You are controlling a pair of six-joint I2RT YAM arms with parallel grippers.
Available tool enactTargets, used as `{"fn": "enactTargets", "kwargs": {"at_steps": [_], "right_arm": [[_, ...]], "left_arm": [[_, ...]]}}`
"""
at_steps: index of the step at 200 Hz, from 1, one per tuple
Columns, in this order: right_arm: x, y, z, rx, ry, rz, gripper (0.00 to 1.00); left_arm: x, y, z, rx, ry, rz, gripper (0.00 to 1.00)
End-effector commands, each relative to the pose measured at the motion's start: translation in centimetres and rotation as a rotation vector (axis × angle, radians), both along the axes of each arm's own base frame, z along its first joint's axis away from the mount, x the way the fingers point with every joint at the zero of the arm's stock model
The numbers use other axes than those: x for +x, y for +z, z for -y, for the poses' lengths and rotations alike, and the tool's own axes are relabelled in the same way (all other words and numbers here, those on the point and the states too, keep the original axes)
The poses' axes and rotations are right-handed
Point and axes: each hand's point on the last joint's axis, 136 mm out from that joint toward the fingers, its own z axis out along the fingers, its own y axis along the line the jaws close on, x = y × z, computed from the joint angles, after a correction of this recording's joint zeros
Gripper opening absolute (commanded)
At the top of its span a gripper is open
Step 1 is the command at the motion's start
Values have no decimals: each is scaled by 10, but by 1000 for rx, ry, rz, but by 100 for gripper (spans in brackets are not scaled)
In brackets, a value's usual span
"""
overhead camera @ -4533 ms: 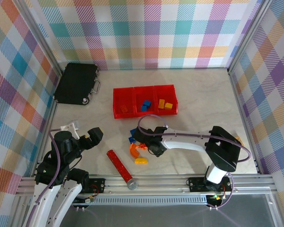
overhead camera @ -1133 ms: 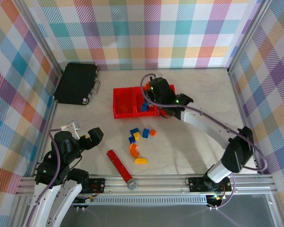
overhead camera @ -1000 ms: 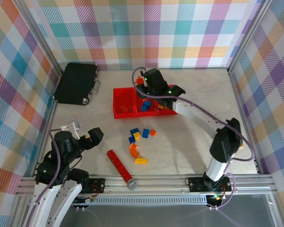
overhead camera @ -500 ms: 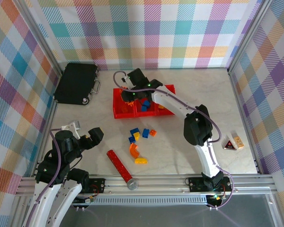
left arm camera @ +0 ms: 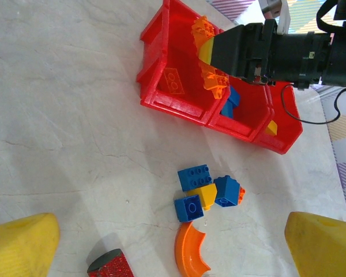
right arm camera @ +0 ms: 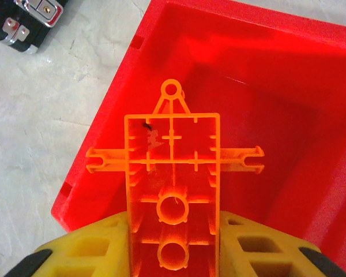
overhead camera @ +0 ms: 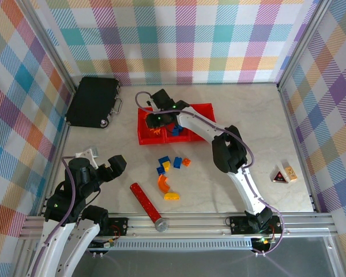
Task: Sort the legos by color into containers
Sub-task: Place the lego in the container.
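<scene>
Your left gripper (overhead camera: pixel 106 166): spread wide, nothing between. Loose bricks (left arm camera: pixel 194 176), blue and yellow, plus orange arch (left arm camera: pixel 190 259) on table (overhead camera: pixel 248 115) ahead of it. Your right gripper (right arm camera: pixel 173 236): clamped on orange brick (right arm camera: pixel 173 167), held above leftmost red bin (right arm camera: pixel 106 150); blue brick (left arm camera: pixel 230 98) in bin beside.

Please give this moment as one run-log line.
right hand: shut on orange lego | position: above left red bin | left hand: open

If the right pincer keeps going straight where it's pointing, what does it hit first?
Likely the floor of the leftmost red plastic bin: the right pincer, shut on an orange plastic lego brick, points down into it, so the brick would land first. Depth is unclear.
</scene>
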Motion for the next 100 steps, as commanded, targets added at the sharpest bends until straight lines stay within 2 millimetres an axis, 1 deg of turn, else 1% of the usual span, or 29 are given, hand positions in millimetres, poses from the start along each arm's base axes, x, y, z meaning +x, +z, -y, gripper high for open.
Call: {"fn": "enactTargets", "kwargs": {"at_steps": [1,39,61,74,90,100], "right_arm": [[7,4,-8,45,-27,-11,34],[16,-7,-10,37,-61,-7,36],[19,-12,-11,36,-74,-4,41],[21,-14,-11,34,-80,-6,46],[24,-19,-11,22,-90,-13,47],[24,-20,-11,14,-101,-17,49]], "left_arm": [[-2,2,0,1,-2,-7,100],[-3,2,0,-1,1,-9,100],[-3,2,0,-1,1,-10,100],[-4,2,0,-2,1,-10,100],[-4,1,-1,-1,3,-11,100],[-3,1,-1,-3,4,-9,100]]}}
